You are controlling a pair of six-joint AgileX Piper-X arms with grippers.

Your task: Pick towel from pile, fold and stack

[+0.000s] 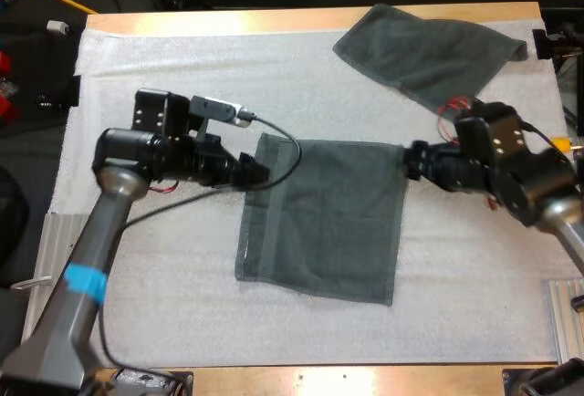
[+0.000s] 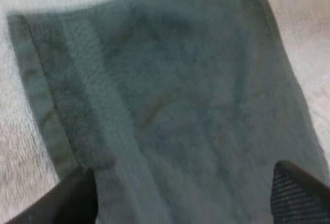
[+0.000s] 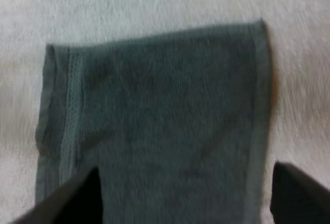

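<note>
Spread towel (image 1: 324, 218) flat on white mat (image 1: 164, 77), single layer. Left tool (image 1: 259, 173) at its far left corner, right tool (image 1: 411, 160) at its far right corner, both with fingers spread, pinching nothing. Second towel (image 1: 429, 49) lies beyond its far right corner. Likely light, limp, grippy terry; best pinched at both far corners, on the hem.

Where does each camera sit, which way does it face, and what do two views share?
High view: behind the arms, looking forward and down at the mat; both arms, left claw, right claw.
Left wrist view: on the left arm, facing down on the flat towel; its open fingers.
Right wrist view: on the right arm, facing the same towel; its open fingers.
Shared: all three show the flat towel.
</note>
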